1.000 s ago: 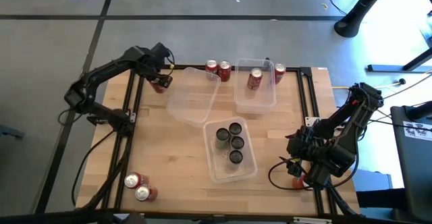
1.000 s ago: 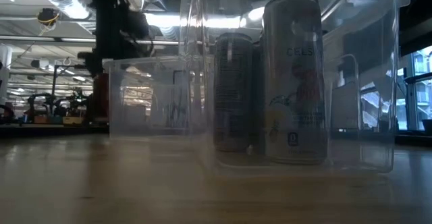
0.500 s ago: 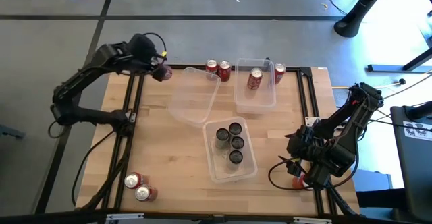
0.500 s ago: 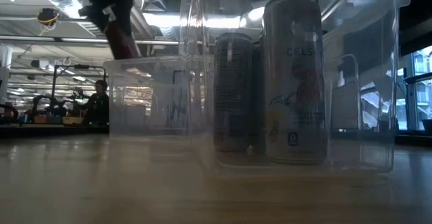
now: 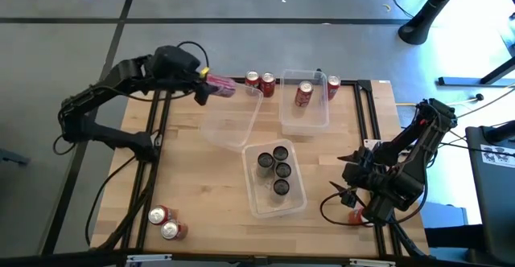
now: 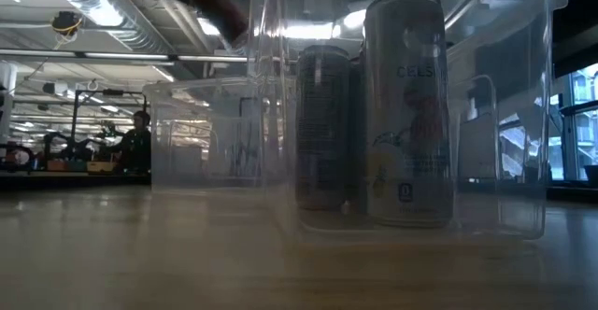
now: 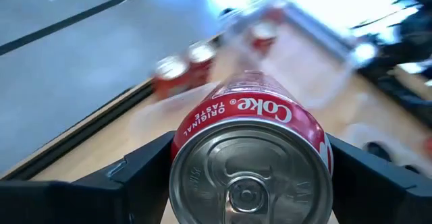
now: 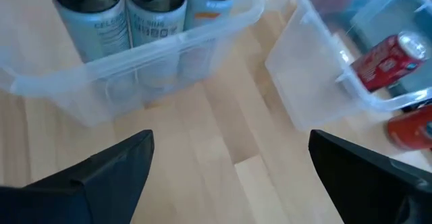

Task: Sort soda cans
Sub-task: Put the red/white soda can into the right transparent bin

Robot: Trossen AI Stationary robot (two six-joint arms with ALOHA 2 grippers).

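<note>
Red soda can (image 5: 223, 88) sits clamped in the left gripper (image 5: 211, 89), up above the counter's (image 5: 193, 178) far left. Right gripper (image 5: 348, 188) waits at the near right, fingers spread wide.

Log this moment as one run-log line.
left gripper: jaws shut on red Coke can, carried over the table's far-left edge beside the empty clear bin | right gripper: jaws open, waiting near right edge

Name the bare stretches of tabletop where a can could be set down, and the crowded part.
Bare wood lies between the two red cans at the near left corner and the bin of dark cans. The far edge, around the empty bin and red-can bin, is crowded.
</note>
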